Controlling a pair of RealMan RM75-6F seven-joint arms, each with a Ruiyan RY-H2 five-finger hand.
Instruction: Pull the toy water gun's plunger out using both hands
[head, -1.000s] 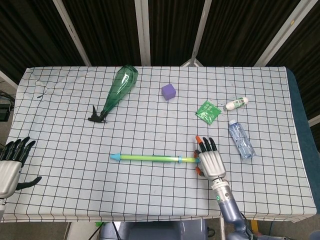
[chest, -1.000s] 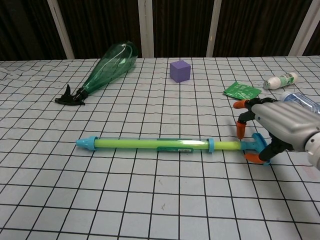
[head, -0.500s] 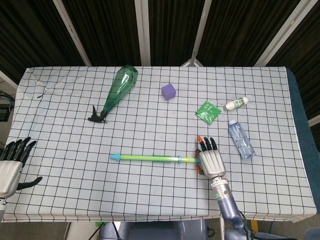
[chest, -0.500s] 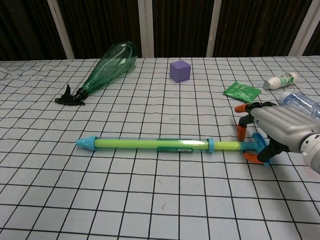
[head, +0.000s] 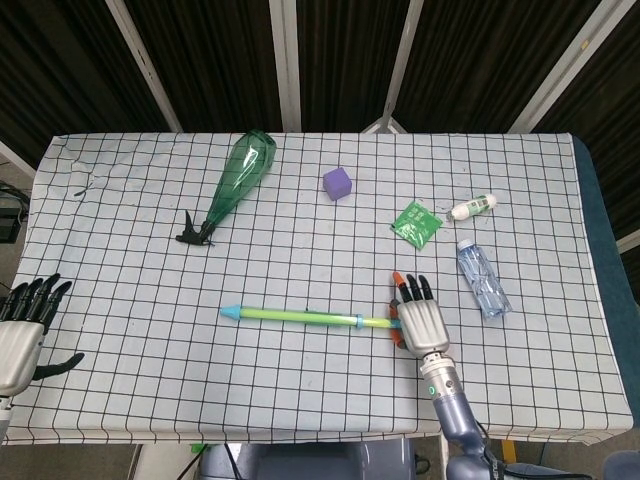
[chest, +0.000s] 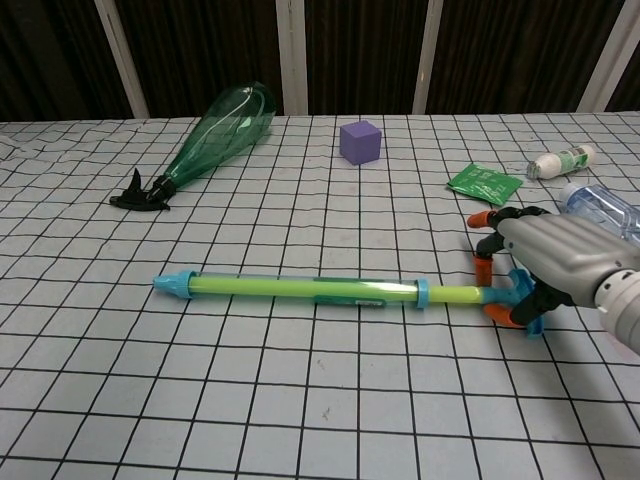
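Observation:
The toy water gun (head: 295, 316) (chest: 300, 290) lies across the table, a green tube with a blue tip pointing left. A short length of its yellow-green plunger rod (chest: 455, 293) shows past the blue collar. My right hand (head: 422, 322) (chest: 560, 262) sits at the gun's right end, its orange-tipped fingers curled over the blue plunger handle (chest: 520, 300) and its thumb under it. My left hand (head: 22, 330) hangs off the table's left front corner, far from the gun, with fingers spread and nothing in it; the chest view does not show it.
A green plastic bottle (head: 238, 178) (chest: 215, 130) lies at the back left. A purple cube (head: 337, 183) (chest: 360, 141) stands at the back middle. A green packet (head: 416, 222), a small white bottle (head: 472, 207) and a clear water bottle (head: 482, 278) lie near the right hand.
The right hand has closed tighter on the plunger handle and drawn it slightly toward the near edge, so the gun's right end swung a little nearer. The left hand has stayed put.

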